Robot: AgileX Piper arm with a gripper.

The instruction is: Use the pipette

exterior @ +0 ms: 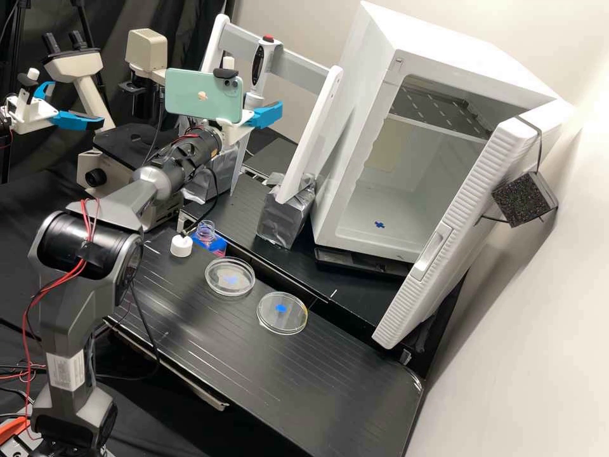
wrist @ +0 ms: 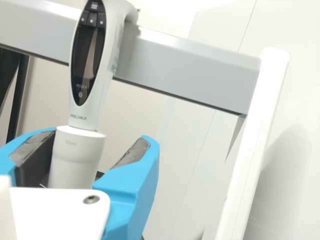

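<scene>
The pipette [wrist: 90, 119] has a smooth white plastic-looking body, satin rather than shiny, with a glossy black display panel [wrist: 87, 62]. Bright blue fingers [exterior: 266, 115] look like smooth plastic, their dark pads [wrist: 133, 152] matt and scuffed. The rack's crossbar [wrist: 185, 70] has a smooth, grey, metallic-looking finish. Silvery, foil-like wrapping [exterior: 282, 223] is crinkled and shiny (rather like a baked potato's jacket). The bench [exterior: 342, 393] is black with a low sheen and pale scratches. The dishes [exterior: 216, 282] are clear and glossy; the white cabinet [exterior: 444, 41] is smooth, its door [exterior: 482, 155] ribbed. Black cloth [exterior: 22, 203] hangs matt and creased.
</scene>
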